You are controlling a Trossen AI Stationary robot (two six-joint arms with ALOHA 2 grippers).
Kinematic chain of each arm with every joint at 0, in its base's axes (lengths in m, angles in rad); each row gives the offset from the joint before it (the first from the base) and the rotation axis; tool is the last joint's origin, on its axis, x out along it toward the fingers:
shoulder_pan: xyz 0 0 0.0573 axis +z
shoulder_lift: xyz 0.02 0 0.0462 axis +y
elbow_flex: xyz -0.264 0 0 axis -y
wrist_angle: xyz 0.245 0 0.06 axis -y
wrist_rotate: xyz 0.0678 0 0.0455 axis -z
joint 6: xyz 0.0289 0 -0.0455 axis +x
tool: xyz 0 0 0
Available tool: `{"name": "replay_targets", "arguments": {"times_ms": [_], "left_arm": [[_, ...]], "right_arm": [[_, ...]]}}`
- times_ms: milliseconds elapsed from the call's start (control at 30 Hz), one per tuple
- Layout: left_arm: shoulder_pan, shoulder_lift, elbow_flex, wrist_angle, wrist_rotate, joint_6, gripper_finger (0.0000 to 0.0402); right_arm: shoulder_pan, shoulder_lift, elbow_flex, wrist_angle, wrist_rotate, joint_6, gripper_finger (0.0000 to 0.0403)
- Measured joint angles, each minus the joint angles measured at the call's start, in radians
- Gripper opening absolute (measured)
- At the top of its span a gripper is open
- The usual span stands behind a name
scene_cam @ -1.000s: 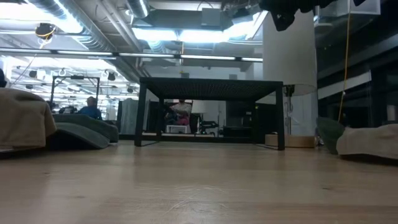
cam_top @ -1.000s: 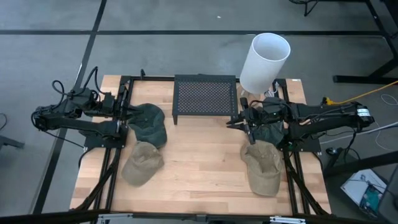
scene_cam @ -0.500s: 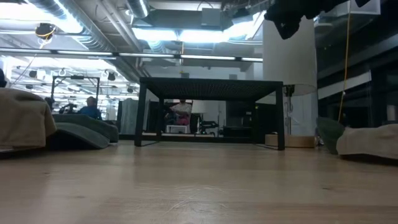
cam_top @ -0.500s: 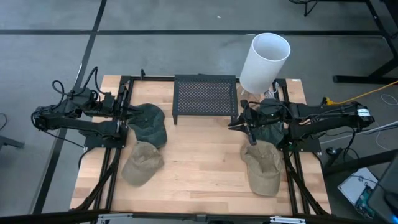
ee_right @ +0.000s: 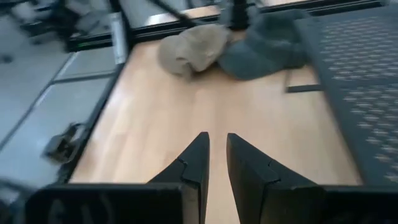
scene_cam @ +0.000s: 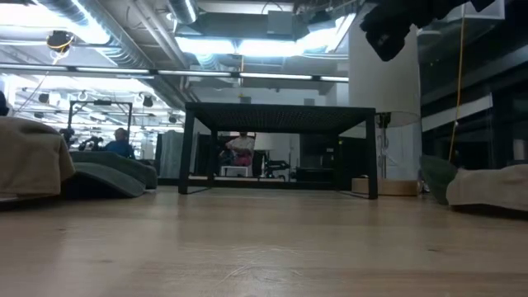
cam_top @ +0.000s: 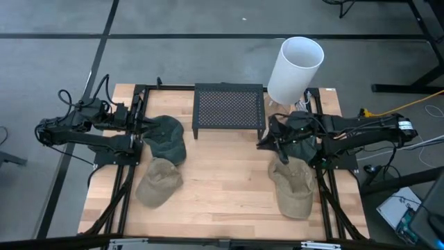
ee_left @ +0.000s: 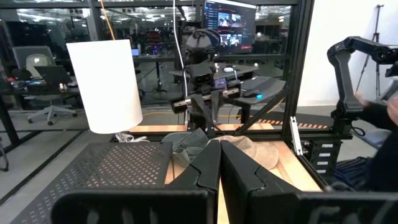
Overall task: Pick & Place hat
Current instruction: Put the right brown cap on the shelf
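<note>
Honestly, from where I stand the job looks barely begun. Nearest me on the wooden surface (cam_top: 222,187) lie two tan caps: the left tan hat (cam_top: 158,182) and the right tan hat (cam_top: 293,185), both flat on the boards, each touching the dark green hat behind it. A little farther back on the left sits the left dark green hat (cam_top: 166,137), with the left pincer (cam_top: 143,125) parked high above it, its fingers pressed together on nothing. Across on the right, the right pincer (cam_top: 272,141) hangs raised above the surface by the right dark green hat (cam_top: 300,135). Its fingers (ee_right: 193,163) stand a small way apart with bare wood showing between them in the wrist view, so I judge it holds nothing; whether it touches that hat I cannot tell.

So all four hats are on the surface and none has been carried anywhere, as far as I can see; picking and placing are both left to do.

Farther back stands the black perforated rack (cam_top: 229,107), its mesh top bare. Beyond it, at the far right corner, the white cylinder (cam_top: 295,69) stands upright, open at the top; I see nothing inside it.
</note>
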Motion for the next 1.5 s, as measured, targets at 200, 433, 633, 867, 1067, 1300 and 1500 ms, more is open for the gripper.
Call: {"name": "replay_targets", "arguments": {"times_ms": [200,433,633,867,1067,1300,1500], "left_arm": [[0.000,0.000,0.000,0.000,0.000,0.000,0.0004],[0.000,0.000,0.000,0.000,0.000,0.000,0.0004],[0.000,0.000,0.000,0.000,0.000,0.000,0.0004],[0.000,0.000,0.000,0.000,0.000,0.000,0.0004],[0.000,0.000,0.000,0.000,0.000,0.000,0.0004],[0.000,0.000,0.000,0.000,0.000,0.000,0.0004],[0.000,0.000,0.000,0.000,0.000,0.000,0.0004]], "right_arm": [[0.056,0.000,-0.008,-0.006,-0.232,-0.035,0.0058],[0.155,0.011,-0.042,0.128,-0.184,0.008,0.0058],[0.210,0.035,-0.077,0.194,-0.103,0.054,0.0058],[0.216,0.070,-0.087,0.304,-0.102,0.117,0.0058],[0.216,0.099,-0.087,0.331,-0.101,0.277,0.0058],[0.226,0.184,-0.081,0.372,-0.109,0.554,0.0058],[0.282,0.235,-0.017,0.209,-0.224,0.728,0.0058]]}}
